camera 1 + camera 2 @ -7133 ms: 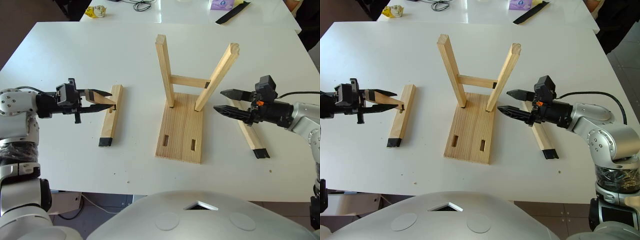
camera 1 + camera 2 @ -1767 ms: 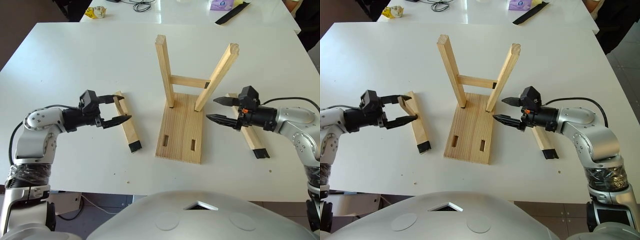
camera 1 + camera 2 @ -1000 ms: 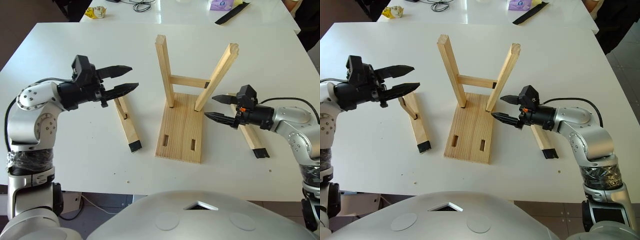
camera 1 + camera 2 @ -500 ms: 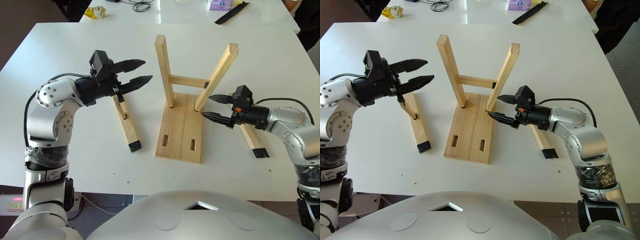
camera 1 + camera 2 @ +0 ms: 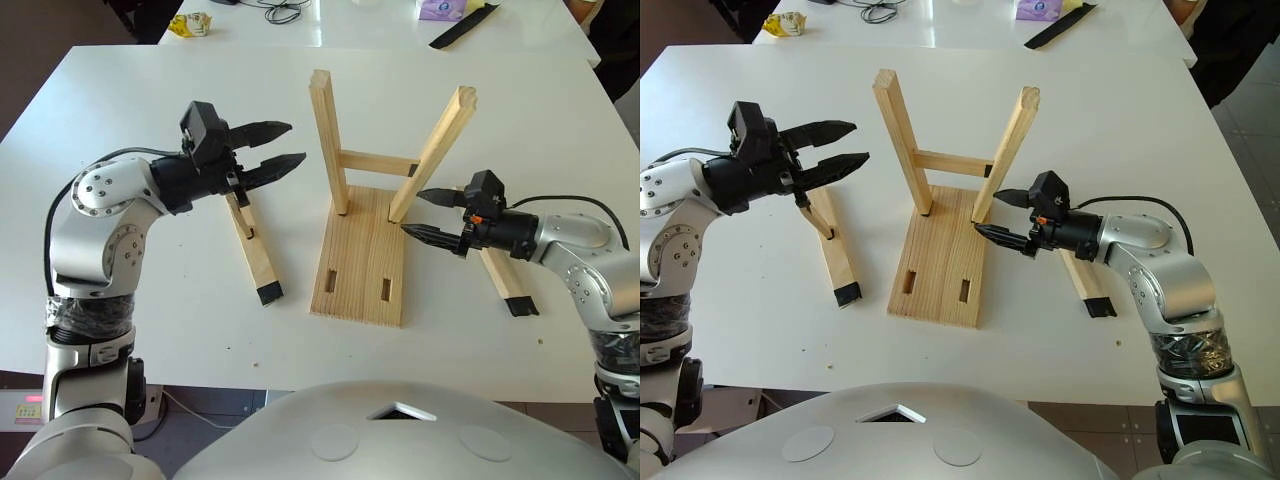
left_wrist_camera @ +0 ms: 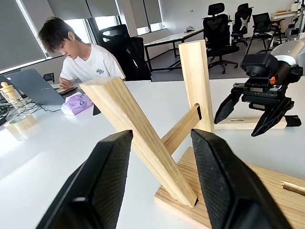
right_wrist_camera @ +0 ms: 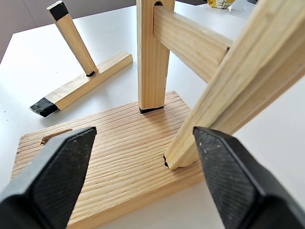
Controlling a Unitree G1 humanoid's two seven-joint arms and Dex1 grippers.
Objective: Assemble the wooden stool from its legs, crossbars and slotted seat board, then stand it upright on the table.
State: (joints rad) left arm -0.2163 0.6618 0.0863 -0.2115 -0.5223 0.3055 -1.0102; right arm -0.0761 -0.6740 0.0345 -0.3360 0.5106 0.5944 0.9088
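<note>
Head view: the seat board [image 5: 362,262] lies on the table [image 5: 130,90], two legs [image 5: 328,140] standing in it. The left gripper [image 5: 289,143] hangs open, well off them. The right gripper [image 5: 411,211] is open beside one leg's foot.
Left wrist view: the legs and seat board ahead.
Right wrist view: spread fingers [image 7: 52,181] frame that foot, apart.

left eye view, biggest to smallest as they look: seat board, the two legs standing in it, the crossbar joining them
1. seat board, clearly the largest
2. left leg and right leg: they look alike, so I won't rank one over the other
3. crossbar, the smallest
</note>
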